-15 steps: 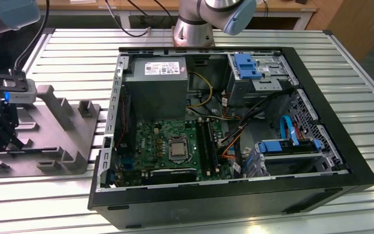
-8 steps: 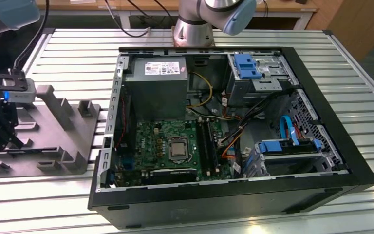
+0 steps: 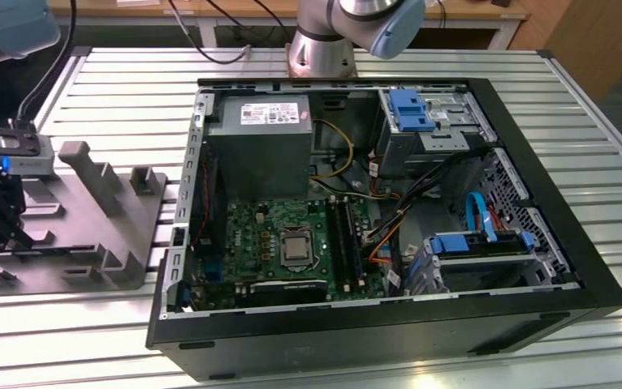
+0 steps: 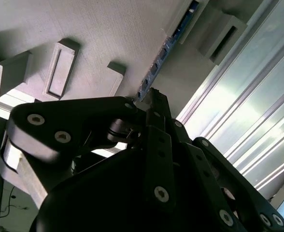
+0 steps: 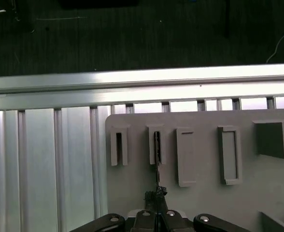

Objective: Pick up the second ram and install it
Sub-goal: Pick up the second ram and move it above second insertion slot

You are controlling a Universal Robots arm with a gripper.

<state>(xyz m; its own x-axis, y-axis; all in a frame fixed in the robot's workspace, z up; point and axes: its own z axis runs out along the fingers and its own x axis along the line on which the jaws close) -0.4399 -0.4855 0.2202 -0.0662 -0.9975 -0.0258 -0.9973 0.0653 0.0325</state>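
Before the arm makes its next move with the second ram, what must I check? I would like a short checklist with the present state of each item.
1. Grasp: ok. The claw is closed on one end of the second ram.
2. Ram free of the grey holder: not ok. It stands on edge in a holder slot.
3. Computer case open: ok. The motherboard faces up.
4. Free memory slots: cannot tell.
5. Cables clear of the slots: cannot tell. They lie close beside them.
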